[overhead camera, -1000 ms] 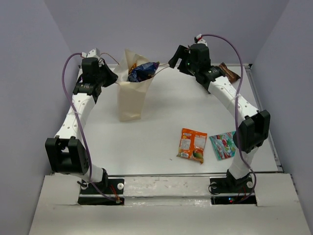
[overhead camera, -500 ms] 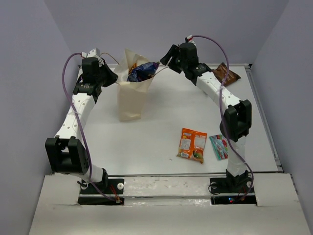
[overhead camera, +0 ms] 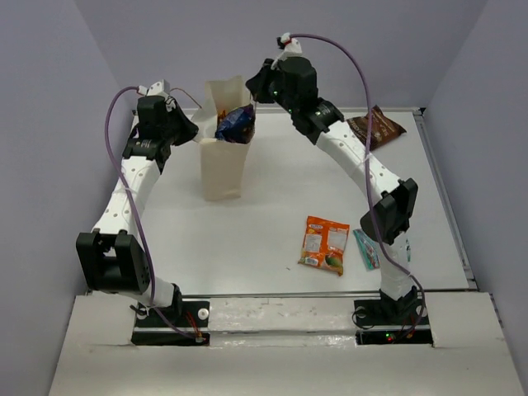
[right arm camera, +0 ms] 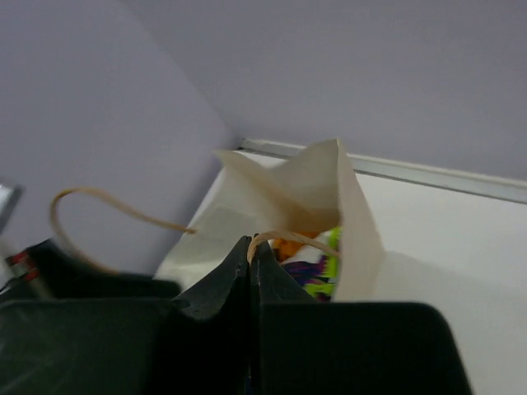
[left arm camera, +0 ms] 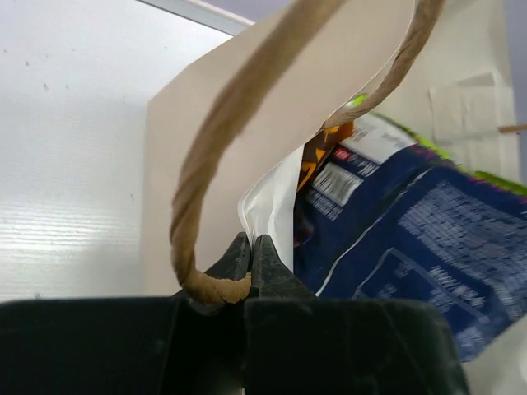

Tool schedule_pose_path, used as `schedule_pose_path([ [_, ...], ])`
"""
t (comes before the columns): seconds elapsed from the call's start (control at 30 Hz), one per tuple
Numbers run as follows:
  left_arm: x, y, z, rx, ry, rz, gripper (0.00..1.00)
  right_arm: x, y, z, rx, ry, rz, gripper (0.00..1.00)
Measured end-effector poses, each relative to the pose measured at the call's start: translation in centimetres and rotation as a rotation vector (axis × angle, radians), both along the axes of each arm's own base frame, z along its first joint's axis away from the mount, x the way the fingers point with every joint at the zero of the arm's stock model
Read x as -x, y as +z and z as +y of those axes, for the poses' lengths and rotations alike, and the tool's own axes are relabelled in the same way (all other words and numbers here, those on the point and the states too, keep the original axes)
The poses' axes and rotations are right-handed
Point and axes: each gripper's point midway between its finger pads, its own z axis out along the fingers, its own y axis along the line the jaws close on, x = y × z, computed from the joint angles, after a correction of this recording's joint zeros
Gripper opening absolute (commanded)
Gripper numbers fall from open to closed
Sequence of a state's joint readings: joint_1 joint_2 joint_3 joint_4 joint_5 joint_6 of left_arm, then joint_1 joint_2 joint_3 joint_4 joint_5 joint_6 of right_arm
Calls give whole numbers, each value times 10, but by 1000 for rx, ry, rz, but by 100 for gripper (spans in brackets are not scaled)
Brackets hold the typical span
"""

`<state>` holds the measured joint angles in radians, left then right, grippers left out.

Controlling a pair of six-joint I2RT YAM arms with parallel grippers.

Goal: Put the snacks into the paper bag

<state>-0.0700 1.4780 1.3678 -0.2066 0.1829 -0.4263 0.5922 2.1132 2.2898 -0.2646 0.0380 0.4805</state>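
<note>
The paper bag (overhead camera: 223, 165) stands upright at the back left. A dark blue bag (overhead camera: 238, 122) pokes out of its mouth, and in the left wrist view it (left arm camera: 420, 239) lies against an orange-yellow chip bag (left arm camera: 324, 155). My left gripper (overhead camera: 190, 132) is shut on the bag's left cord handle (left arm camera: 193, 197) at its base (left arm camera: 251, 241). My right gripper (overhead camera: 255, 84) is shut on the other cord handle (right arm camera: 290, 237), just above the bag's rim (right arm camera: 329, 189). On the table lie a brown bag (overhead camera: 375, 128), a small orange packet (overhead camera: 323, 244) and a teal-green packet (overhead camera: 368, 249) half hidden by the right arm.
The right arm (overhead camera: 363, 165) arches across the back right of the table, above the packets. A raised rail (overhead camera: 441, 190) runs along the table's right edge. Purple walls stand close behind the bag and on both sides.
The right arm swung left to the bag and its jaws went from open to shut on the right handle. The bag's mouth now stands straighter. The left arm stayed put.
</note>
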Motion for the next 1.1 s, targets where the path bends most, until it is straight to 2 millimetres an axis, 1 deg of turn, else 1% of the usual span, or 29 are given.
schedule_pose_path([
  [0.07,-1,5,2,-18,1,-13,0,36,31,35,20,88,-101,1],
  [0.1,-3,11,5,-31,6,-30,0,59,46,51,26,133,-146,1],
  [0.17,-6,21,11,-46,22,-54,0,89,61,69,30,190,-190,1],
  [0.2,-7,23,13,-51,23,-59,0,97,64,72,36,203,-203,1],
  [0.23,-6,24,12,-54,18,-58,0,100,65,72,45,208,-209,1],
  [0.27,-5,23,11,-55,13,-54,0,99,61,70,58,202,-206,1],
  [0.37,1,16,4,-57,-13,-20,0,79,48,55,72,159,-190,1],
  [0.4,2,15,2,-57,-19,-19,0,70,45,47,72,138,-185,12],
  [0.43,2,15,1,-56,-22,-19,0,63,41,40,74,123,-181,20],
  [0.5,3,15,0,-54,-25,-17,0,52,33,21,85,80,-164,42],
  [0.53,3,15,0,-51,-25,-15,0,48,30,14,89,65,-159,61],
  [0.6,3,15,-1,-44,-25,-13,0,41,25,-6,91,29,-128,77],
  [0.63,4,15,-1,-39,-25,-10,0,39,23,-17,102,17,-115,89],
  [0.67,5,15,-2,-31,-23,-7,0,38,23,-26,113,8,-106,99],
  [0.73,6,16,-3,-21,-20,-3,0,40,22,-39,149,4,-92,100],
  [0.8,6,16,-3,-15,-16,-2,0,50,23,-56,203,1,-66,100],
  [0.87,6,15,-3,-13,-11,1,0,63,26,-65,230,6,-56,100],
  [0.93,6,15,-2,-10,-4,3,0,93,30,-84,245,11,-39,100],
  [0.97,6,15,-2,-9,-3,4,0,113,33,-97,249,9,-29,100],
  [1.03,6,15,-2,-8,0,6,0,147,47,-118,222,-1,-38,100],
  [1.07,6,15,-1,-8,1,7,0,161,52,-128,206,-10,-40,100],
  [1.1,6,15,-1,-7,1,7,0,180,60,-141,176,-26,-45,100],
])
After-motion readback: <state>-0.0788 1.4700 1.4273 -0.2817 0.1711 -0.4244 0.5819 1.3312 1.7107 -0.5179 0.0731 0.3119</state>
